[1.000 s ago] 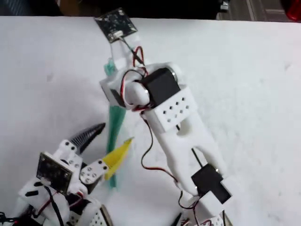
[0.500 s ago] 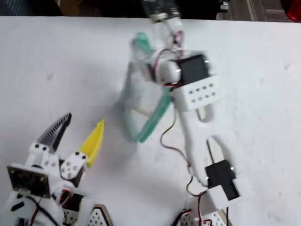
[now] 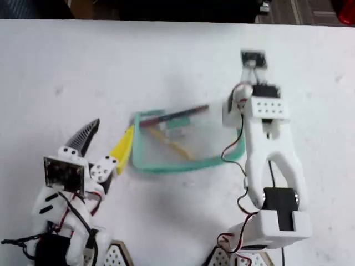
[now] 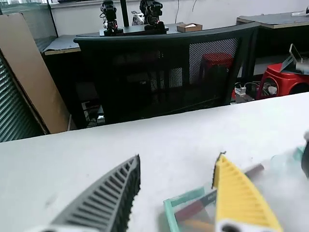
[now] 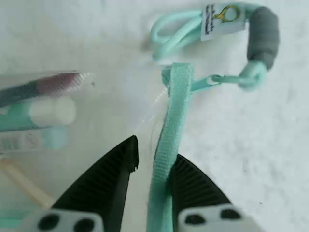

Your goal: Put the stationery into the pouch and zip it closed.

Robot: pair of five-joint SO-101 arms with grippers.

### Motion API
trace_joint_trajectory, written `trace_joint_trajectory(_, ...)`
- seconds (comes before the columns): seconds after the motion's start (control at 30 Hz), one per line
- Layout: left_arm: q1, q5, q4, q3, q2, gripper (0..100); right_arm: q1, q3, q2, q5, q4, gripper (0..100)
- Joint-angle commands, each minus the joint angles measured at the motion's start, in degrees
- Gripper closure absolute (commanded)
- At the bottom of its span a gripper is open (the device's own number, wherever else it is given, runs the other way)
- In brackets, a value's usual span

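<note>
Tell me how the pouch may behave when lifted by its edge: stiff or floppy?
Probably floppy: the pouch is thin clear film, and its teal edge bends in the right tool. The pens inside may slide.

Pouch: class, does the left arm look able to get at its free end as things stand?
Probably yes. The left gripper is open, its yellow finger right beside the teal end of the pouch, with nothing between. The right gripper grips the opposite end.
</note>
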Motion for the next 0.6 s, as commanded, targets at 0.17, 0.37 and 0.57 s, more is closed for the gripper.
trace_joint_trajectory(0.17, -0.5, 3.9, -2.9, 0.7, 0.0, 74, -0.9, 17.6, -0.9, 0.7, -18.8, 98.2)
trace_joint_trajectory(0.37, -0.5, 4.0, -2.9, 0.8, 0.0, 74, -6.8, 18.8, -0.9, 0.7, -19.6, 98.2)
trace_joint_trajectory(0.57, -0.5, 3.7, -2.5, 0.8, 0.0, 74, -7.2, 18.8, -0.6, 0.7, -24.0, 98.2)
